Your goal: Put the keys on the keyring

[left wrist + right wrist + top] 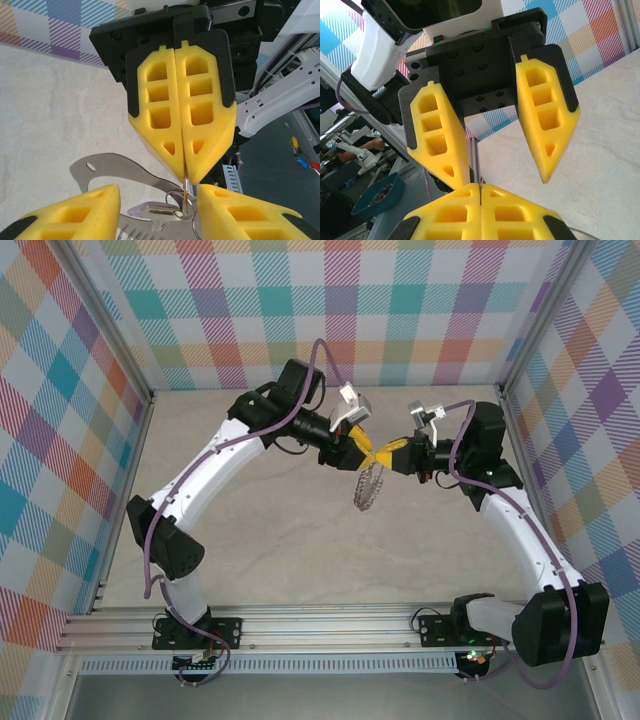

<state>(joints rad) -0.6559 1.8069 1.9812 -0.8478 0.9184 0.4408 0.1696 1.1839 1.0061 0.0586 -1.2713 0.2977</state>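
My right gripper (390, 453) (186, 175) (481, 189) is shut on the thin wire of the silvery keyring (186, 196), which hangs from its tips above the table. In the top view the keyring (369, 488) dangles below the point where both grippers meet. A small key with a pale lilac head (146, 210) lies against the ring, its shaft running into the loops. My left gripper (361, 445) (159, 194) (502, 180) is open, tip to tip with the right one, its fingers either side of the ring and key without touching them.
A flat silvery metal tag with a small hole (112, 169) hangs with the ring, partly behind the key. A beige tabletop (300, 540) lies below, with checkered walls around it. A teal bin of small parts (377, 195) stands beyond the table.
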